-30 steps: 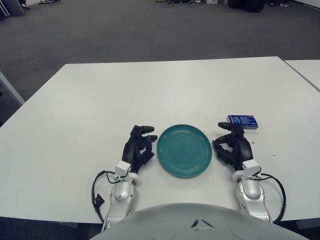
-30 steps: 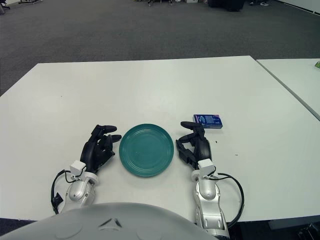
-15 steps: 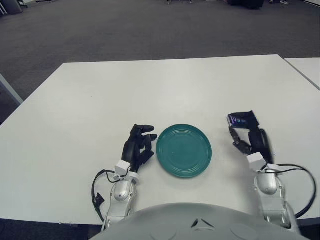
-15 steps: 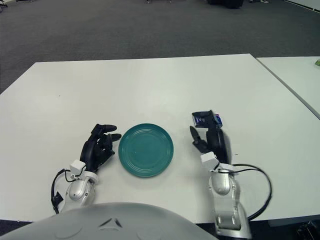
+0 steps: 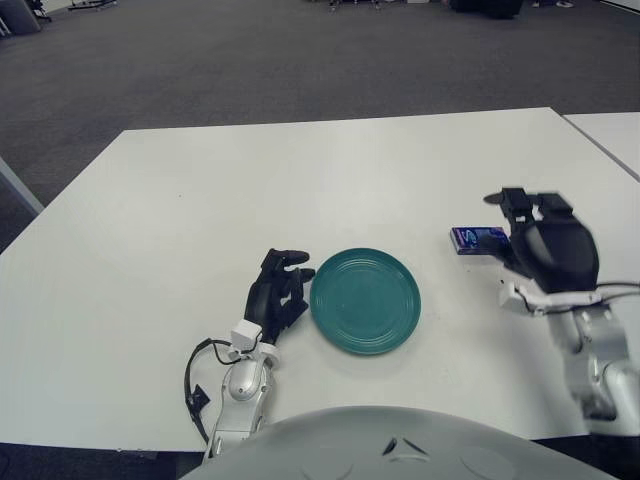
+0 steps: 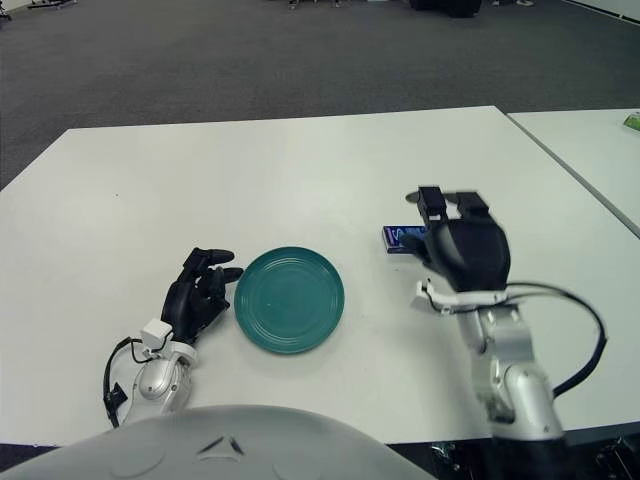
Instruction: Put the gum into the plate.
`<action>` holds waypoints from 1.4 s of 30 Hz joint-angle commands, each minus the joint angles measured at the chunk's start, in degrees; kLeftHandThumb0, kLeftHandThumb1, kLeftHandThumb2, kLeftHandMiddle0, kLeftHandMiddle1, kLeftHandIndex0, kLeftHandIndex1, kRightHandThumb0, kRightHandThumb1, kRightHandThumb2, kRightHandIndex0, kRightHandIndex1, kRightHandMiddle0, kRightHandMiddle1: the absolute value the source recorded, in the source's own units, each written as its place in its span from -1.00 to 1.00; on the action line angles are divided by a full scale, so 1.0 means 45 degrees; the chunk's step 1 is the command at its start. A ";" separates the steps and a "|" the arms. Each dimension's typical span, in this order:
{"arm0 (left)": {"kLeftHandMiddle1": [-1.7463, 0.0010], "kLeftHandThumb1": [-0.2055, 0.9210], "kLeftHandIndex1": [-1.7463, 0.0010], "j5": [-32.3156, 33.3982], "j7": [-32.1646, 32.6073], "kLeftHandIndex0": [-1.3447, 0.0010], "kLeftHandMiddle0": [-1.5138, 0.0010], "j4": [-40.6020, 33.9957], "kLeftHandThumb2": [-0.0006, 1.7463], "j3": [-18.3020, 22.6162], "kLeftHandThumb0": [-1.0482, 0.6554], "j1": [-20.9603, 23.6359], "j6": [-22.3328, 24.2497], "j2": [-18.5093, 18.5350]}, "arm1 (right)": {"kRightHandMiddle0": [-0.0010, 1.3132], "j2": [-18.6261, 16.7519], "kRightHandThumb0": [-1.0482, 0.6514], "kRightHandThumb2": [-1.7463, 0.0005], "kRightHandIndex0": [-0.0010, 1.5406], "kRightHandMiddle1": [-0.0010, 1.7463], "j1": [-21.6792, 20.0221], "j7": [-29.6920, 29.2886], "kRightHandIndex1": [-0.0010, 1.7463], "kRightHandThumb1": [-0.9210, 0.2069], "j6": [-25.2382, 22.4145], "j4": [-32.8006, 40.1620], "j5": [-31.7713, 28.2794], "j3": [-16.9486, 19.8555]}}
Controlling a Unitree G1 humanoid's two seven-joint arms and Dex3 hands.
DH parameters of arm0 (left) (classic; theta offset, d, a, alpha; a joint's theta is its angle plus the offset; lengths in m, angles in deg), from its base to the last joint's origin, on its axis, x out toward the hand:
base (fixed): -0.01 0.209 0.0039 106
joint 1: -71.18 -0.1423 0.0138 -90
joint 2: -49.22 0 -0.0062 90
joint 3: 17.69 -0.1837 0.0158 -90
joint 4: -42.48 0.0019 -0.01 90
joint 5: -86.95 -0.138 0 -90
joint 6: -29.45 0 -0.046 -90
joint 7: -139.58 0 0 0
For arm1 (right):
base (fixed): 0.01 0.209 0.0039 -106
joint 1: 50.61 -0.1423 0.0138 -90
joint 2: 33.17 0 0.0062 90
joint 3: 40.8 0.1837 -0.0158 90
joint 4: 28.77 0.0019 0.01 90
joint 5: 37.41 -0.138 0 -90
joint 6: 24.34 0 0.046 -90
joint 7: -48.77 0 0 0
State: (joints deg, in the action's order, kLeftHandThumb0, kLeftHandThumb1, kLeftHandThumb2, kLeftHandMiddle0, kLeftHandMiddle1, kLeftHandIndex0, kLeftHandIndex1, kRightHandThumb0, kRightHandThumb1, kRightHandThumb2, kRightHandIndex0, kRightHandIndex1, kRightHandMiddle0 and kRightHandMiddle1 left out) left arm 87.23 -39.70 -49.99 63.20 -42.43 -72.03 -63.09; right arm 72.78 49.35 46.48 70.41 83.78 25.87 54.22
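Note:
The blue gum pack (image 5: 476, 240) lies flat on the white table (image 5: 300, 180), to the right of the empty teal plate (image 5: 365, 300). My right hand (image 5: 531, 206) is lifted off the table and hovers at the pack's right end, fingers extended upward and holding nothing. It hides the pack's right end. My left hand (image 5: 288, 268) shows just left of the plate with its fingers loosely bent and nothing in them.
A second white table (image 5: 612, 132) stands at the far right, a narrow gap apart. Grey carpet (image 5: 250, 60) lies beyond the far edge. Black cables (image 5: 192, 385) loop from both wrists near the table's front edge.
My right hand rose from beside the plate, moved right and forward, and now hangs over the gum pack's right end. The pack, the plate and my left hand stayed put.

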 commanded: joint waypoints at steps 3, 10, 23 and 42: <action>-0.26 0.97 -0.53 0.0160 0.0025 0.45 0.39 0.0372 -0.12 0.0130 -0.40 -0.0081 0.0354 -0.0014 | -1.00 0.0674 -0.80 0.63 -0.63 0.14 -0.0764 0.1095 -0.77 -1.00 -0.0082 -0.0699 0.0145 -0.0513; -0.28 0.91 -0.53 0.0123 0.0084 0.44 0.39 0.0242 -0.08 0.0116 -0.38 -0.0100 0.0439 -0.0017 | -1.00 0.1056 -0.82 0.67 -0.62 0.11 -0.2071 0.1281 -0.81 -1.00 0.0137 -0.3019 -0.0388 -0.1303; -0.29 0.86 -0.51 0.0000 0.0080 0.42 0.42 -0.0113 -0.04 0.0067 -0.38 -0.0260 0.0656 0.0069 | -1.00 0.1253 -0.72 0.57 -0.59 0.04 -0.3622 0.2041 -0.83 -1.00 0.0729 -0.6263 -0.1743 -0.2841; -0.24 0.83 -0.54 0.0407 -0.0411 0.43 0.39 -0.0461 0.02 0.0105 -0.36 -0.0336 0.0893 0.0249 | -1.00 0.1484 -0.66 0.56 -0.53 -0.07 -0.4076 0.1884 -0.83 -1.00 0.1918 -0.8397 -0.2694 -0.4184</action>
State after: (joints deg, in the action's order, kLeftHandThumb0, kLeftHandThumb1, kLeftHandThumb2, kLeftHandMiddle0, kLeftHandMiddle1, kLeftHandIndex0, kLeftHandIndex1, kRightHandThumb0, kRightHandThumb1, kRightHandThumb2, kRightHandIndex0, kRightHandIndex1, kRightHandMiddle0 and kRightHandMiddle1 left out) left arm 88.66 -41.19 -52.40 63.37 -43.40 -69.68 -62.51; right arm 78.68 32.26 54.67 78.65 47.81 14.45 36.45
